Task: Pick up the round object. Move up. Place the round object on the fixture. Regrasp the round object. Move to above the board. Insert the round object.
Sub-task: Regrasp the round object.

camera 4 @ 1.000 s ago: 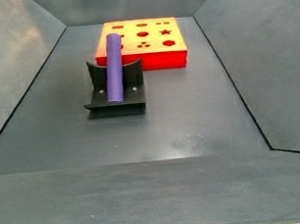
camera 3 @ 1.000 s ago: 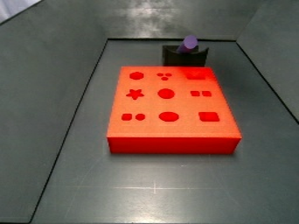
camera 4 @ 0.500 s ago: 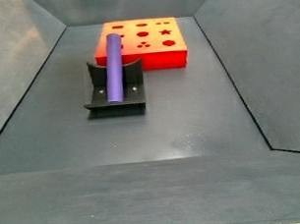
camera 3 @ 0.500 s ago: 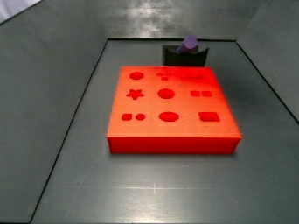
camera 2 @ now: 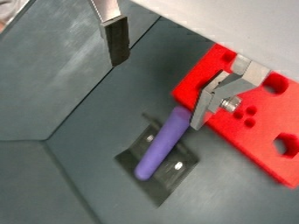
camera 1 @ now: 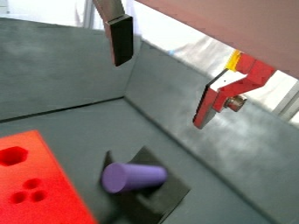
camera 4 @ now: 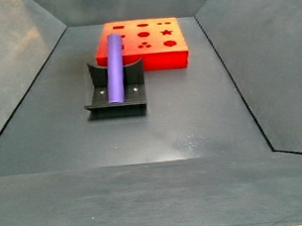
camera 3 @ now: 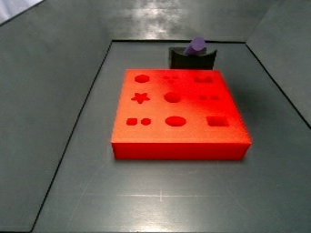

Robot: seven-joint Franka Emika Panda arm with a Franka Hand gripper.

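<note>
One purple peg (camera 4: 111, 69), one black fixture (camera 4: 117, 98) and one red board (camera 4: 147, 44) sit on the dark grey floor (camera 4: 182, 122) of the walled bin; there is also one gripper (camera 2: 163, 66), seen only in the wrist views.

The peg lies lengthwise in the fixture's notch, resting on it, with one end pointing toward the board. In a side view (camera 3: 195, 44) only its round end shows above the fixture (camera 3: 195, 59), just beyond the board's far edge (camera 3: 176, 109). The fixture stands just beside the board, near one of its short edges, closer to one bin wall than to the opposite one.

The gripper hangs well above the floor with its two fingers (camera 2: 114, 39) spread wide and nothing between them. In both wrist views the peg (camera 1: 131, 176) (camera 2: 162, 143) lies below the fingers, well apart from them and not touched. The board (camera 1: 35, 179) (camera 2: 251, 114) shows partly behind one finger (camera 1: 219, 94), with several darker holes visible in its top.
</note>
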